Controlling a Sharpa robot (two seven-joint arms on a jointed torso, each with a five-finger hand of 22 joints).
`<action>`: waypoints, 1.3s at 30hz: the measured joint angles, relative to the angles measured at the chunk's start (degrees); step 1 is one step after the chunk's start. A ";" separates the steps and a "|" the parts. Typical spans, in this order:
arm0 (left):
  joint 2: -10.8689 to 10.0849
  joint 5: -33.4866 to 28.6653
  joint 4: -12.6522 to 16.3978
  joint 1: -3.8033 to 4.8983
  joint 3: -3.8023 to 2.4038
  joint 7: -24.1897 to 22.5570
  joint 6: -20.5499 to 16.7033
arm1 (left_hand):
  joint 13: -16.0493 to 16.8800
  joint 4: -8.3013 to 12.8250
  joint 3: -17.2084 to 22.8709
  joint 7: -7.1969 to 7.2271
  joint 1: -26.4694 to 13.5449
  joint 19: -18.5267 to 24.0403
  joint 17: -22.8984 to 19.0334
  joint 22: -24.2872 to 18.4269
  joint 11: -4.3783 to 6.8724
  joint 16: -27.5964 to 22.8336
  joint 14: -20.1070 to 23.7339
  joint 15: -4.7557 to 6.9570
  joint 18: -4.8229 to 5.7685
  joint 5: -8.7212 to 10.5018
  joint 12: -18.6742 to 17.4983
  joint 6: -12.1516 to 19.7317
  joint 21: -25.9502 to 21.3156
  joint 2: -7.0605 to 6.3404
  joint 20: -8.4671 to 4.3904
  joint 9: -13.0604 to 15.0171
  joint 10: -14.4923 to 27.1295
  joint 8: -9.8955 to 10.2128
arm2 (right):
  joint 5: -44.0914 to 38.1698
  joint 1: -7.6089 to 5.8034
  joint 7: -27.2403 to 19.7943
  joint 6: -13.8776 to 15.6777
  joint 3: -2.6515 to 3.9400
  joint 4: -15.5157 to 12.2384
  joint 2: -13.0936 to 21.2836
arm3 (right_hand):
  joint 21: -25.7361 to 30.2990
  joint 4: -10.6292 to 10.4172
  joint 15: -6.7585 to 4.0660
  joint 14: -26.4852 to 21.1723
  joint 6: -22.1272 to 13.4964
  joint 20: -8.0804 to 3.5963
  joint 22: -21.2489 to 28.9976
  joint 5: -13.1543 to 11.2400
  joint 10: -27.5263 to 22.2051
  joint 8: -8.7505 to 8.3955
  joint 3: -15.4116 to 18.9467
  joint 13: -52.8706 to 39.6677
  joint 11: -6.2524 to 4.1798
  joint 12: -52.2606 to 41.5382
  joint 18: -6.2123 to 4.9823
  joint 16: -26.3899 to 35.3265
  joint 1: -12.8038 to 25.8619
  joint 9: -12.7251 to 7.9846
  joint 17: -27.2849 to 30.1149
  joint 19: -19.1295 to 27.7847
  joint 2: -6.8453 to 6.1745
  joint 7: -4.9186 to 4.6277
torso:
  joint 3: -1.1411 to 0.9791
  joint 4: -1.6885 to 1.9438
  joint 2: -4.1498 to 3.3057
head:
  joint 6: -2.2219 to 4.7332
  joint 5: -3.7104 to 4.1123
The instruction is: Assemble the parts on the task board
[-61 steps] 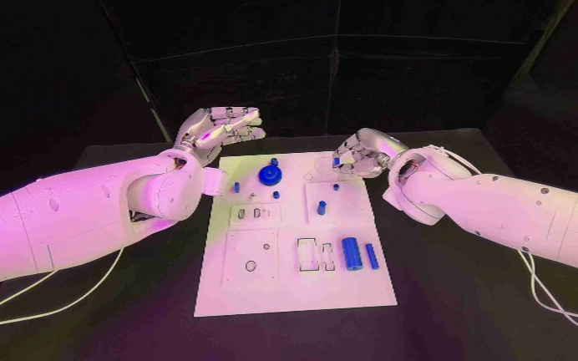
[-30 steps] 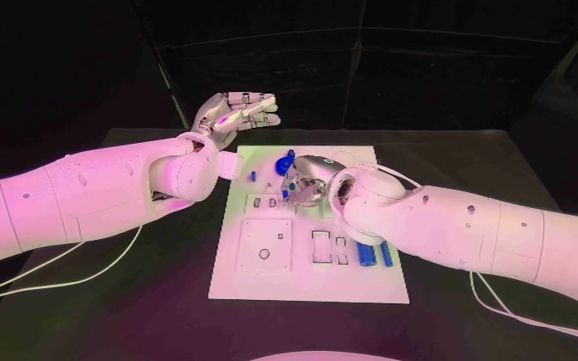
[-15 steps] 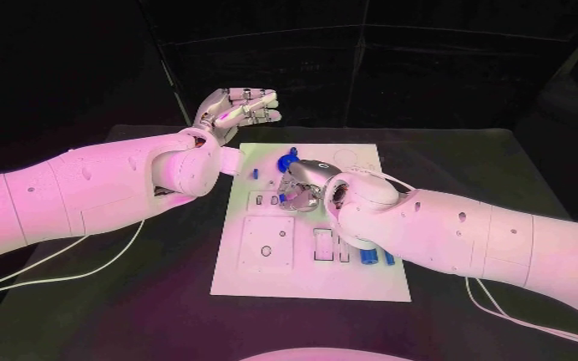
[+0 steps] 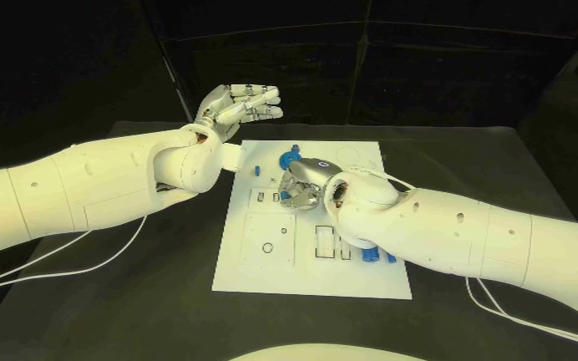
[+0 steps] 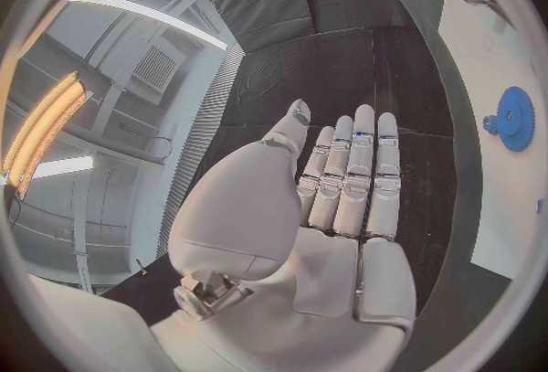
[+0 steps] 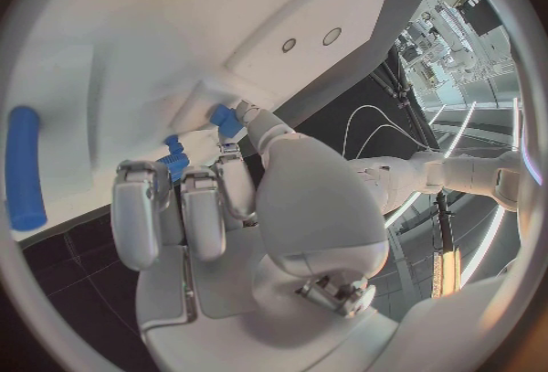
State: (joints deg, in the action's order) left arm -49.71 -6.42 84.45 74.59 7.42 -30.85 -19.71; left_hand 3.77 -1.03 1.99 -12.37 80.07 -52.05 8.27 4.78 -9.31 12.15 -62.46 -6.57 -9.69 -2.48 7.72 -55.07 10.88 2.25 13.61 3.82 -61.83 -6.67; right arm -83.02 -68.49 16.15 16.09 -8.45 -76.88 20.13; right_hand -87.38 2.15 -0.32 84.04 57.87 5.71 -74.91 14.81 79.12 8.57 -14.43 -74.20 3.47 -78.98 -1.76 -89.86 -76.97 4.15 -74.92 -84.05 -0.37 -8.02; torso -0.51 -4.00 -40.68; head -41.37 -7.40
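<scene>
The white task board (image 4: 271,273) lies in the middle of the black table. A blue gear (image 4: 289,160) stands near its far edge, also seen as the gear (image 5: 514,117) in the left wrist view. My right hand (image 4: 301,188) is over the board's middle with its fingers curled; in the right wrist view the hand (image 6: 217,198) pinches a small blue peg (image 6: 224,120) at its fingertips above the board (image 6: 126,43). My left hand (image 4: 241,104) is raised beyond the board's far left corner, open, fingers straight, holding nothing (image 5: 342,180).
A small blue peg (image 4: 256,169) stands left of the gear. Blue cylinders (image 4: 366,254) lie at the board's right side, partly under my right forearm; one cylinder (image 6: 23,166) shows in the right wrist view. Several cut-out slots (image 4: 267,247) mark the board's near half.
My right hand has come from the board's far right corner to over its middle. The left hand has stayed raised and open.
</scene>
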 measured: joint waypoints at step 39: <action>0.06 0.12 -1.28 -0.03 0.02 0.55 0.24 | 0.06 -0.12 -0.12 -0.01 -0.66 -2.46 0.91 0.01 0.42 0.55 -2.74 0.21 0.00 0.00 -0.36 -0.42 0.10 0.57 -0.43 0.00 -1.07 0.39 | 2.48 0.35 -6.27 8.65 -0.09 -2.48 2.68 | 0.00 0.70 0.00 0.00 -0.18 0.00 0.00 0.00 -3.34 -0.44 -1.71 5.23 -0.18 5.02 0.00 0.00 0.83 -0.08 0.01 0.00 -0.83 -0.19 | 0.04 0.00 0.05 | 0.32 -0.03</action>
State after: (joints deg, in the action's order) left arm -49.65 -6.30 83.17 74.56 7.44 -30.30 -19.47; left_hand 3.84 -1.14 1.87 -12.38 79.41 -54.51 9.19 4.79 -8.89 12.70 -65.20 -6.35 -9.69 -2.48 7.36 -55.49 10.98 2.81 13.18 3.82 -62.90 -6.28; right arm -80.54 -68.13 9.88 24.74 -8.54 -79.35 22.81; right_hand -87.38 2.85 -0.32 84.04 57.69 5.71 -74.91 14.80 75.78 8.13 -16.14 -68.97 3.29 -73.96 -1.76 -89.86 -76.14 4.07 -74.90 -84.06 -1.21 -8.21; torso -0.47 -4.00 -40.63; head -41.04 -7.43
